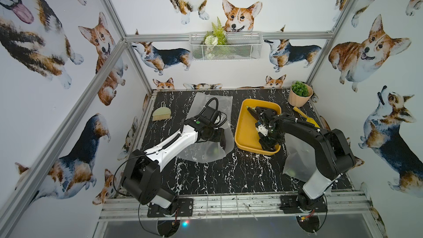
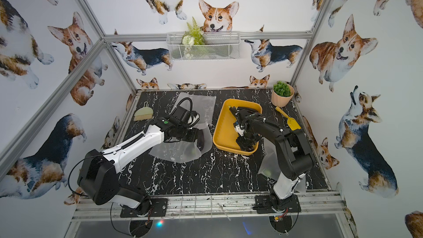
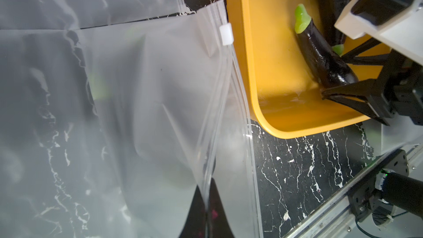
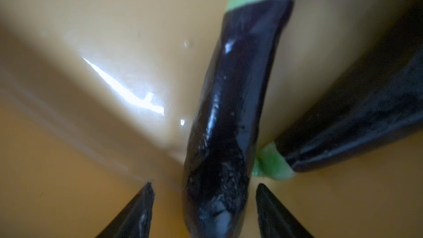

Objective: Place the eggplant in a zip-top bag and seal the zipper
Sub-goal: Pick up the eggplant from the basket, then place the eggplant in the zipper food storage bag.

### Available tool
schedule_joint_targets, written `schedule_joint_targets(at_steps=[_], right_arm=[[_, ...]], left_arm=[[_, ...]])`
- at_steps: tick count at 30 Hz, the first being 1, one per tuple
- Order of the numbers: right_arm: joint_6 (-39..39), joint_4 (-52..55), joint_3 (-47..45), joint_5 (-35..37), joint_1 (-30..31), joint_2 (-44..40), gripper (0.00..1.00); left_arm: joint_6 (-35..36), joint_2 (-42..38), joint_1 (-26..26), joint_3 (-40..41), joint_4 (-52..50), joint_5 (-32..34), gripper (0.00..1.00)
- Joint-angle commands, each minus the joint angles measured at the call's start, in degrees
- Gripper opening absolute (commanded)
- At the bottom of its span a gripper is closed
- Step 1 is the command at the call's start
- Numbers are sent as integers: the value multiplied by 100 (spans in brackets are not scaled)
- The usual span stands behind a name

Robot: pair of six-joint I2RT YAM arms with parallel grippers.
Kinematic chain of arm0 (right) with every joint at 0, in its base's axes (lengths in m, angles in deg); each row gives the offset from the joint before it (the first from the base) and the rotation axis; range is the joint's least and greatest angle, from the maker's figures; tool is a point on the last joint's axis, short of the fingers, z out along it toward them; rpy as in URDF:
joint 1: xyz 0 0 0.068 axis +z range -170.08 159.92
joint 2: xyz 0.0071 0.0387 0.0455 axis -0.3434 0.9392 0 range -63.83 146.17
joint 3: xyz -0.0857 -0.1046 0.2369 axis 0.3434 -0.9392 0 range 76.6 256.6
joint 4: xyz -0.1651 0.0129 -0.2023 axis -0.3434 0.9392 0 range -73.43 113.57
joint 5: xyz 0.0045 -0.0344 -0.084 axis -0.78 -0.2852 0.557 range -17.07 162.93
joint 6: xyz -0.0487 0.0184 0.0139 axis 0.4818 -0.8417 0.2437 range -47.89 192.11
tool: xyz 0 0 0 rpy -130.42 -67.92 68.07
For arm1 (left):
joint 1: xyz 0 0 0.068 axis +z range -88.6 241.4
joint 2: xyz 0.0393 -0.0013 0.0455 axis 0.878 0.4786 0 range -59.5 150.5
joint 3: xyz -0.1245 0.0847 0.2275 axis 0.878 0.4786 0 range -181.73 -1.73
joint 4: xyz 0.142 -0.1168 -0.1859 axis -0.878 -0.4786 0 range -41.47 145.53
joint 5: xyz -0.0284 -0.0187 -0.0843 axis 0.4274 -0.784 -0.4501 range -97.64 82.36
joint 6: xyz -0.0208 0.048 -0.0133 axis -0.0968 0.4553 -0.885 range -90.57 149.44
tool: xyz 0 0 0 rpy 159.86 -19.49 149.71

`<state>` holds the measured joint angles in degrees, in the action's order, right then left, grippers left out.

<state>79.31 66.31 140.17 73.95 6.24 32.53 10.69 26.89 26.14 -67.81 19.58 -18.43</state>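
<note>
Eggplant (image 4: 229,111): dark purple, glossy, with a green cap. It lies in the yellow tray (image 1: 245,129), along the tray floor near one wall, and nothing holds it. It also shows in the left wrist view (image 3: 320,60).

Second eggplant (image 4: 354,129): in the same tray, its green cap just beside the first one's body.

Right pincer (image 4: 203,185): spread, with one finger on each side of the eggplant's blunt end. A gap shows on both sides, so there is no grip.

Zip-top bag (image 3: 160,99): frosted and clear, lying on the desk (image 1: 229,175) just beside the tray. A white slider (image 3: 226,35) sits at one end of the zipper. From the slider on, the two tracks part, so the mouth is open.

Left pincer (image 3: 206,214): pressed together, pinching one lip of the bag at the zipper edge and holding it raised off the desk.

Other bags: one (image 1: 219,104) lies flat toward the back wall, another (image 1: 297,156) lies under the right arm. A green blur shows through the frosted plastic in the left wrist view, but what it is cannot be told.

Sundries on the desk:
- green hand brush (image 1: 161,113) at the left edge
- potted plant (image 1: 300,96) in the far right corner
- yellow scoop (image 1: 306,117) near the potted plant

Wire basket (image 1: 225,46): hung on the back wall, holding greenery.
</note>
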Motion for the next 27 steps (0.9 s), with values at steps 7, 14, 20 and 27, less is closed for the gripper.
schedule_joint_targets(at_steps=[7,14,20,27], right_arm=[[-632,-102,-209,-173,203,-48,56],[-599,147,433,52,200,-103,37],[-779,274,1009,-354,407,-850,34],[-2122,-981,230,-2874,1581,-1517,36]], left_arm=[[111,-43,11,-51,-48,16,0],[154,-131,12,-61,-111,35,0],[123,-97,11,-9,0,4,0],[117,-112,11,-36,85,-21,0]])
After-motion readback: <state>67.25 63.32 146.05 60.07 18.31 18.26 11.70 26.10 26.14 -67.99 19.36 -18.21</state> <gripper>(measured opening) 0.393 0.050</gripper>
